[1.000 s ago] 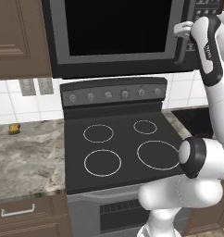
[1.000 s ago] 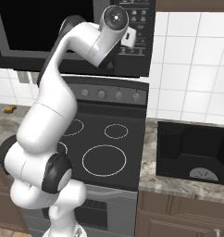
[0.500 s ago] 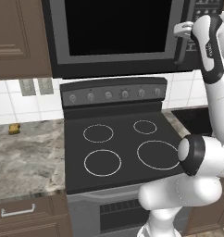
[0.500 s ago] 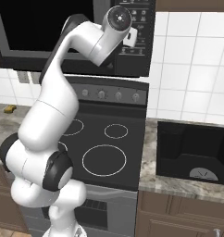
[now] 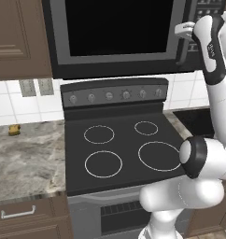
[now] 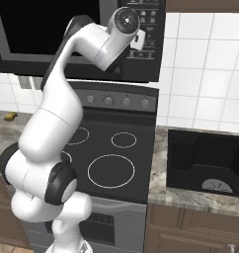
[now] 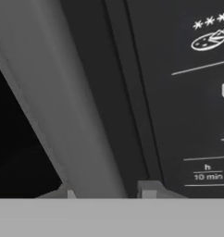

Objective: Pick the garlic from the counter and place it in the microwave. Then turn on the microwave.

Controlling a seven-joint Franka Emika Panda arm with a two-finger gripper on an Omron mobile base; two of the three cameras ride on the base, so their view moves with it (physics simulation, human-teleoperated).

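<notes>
Arm raised high | gripper (image 5: 184,31) at microwave (image 5: 119,35) handle (image 7: 72,115) | fingers straddling it, grip unclear

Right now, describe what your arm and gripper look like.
The arm is glossy white with rounded, tube-like links and dark grey bands at the joints. A round dark cap sits on the wrist. The gripper is light grey, ending in two small squared fingertips. No cables show.
</notes>
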